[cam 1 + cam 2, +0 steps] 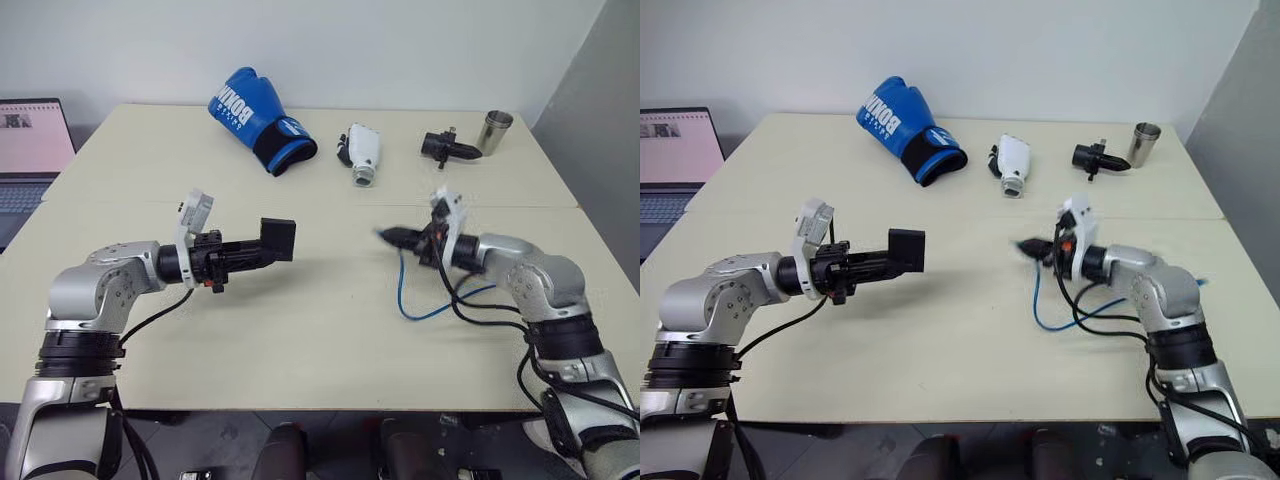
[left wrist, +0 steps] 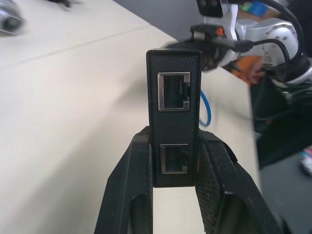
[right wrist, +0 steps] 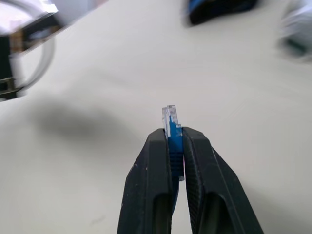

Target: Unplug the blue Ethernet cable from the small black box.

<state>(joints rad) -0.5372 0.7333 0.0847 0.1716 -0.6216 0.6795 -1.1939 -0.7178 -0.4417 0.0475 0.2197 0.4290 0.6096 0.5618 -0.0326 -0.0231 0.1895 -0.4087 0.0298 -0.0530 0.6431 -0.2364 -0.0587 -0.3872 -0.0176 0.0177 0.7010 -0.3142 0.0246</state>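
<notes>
Head view: left hand (image 1: 268,246) clamps the small black box (image 1: 278,239) left of centre, right hand (image 1: 395,238) holds the blue Ethernet cable (image 1: 405,300) well apart above the bench (image 1: 300,330); left wrist: both ports empty; right wrist: plug free, so unplugging looks done.

The setting is an office or lab room. Two cream tables (image 1: 300,340) butt together against a plain white wall (image 1: 350,40). Beyond the left gripper (image 1: 268,250) an open laptop (image 1: 30,150) stands; beyond the right gripper (image 1: 392,237) unrelated test objects are spread.
</notes>
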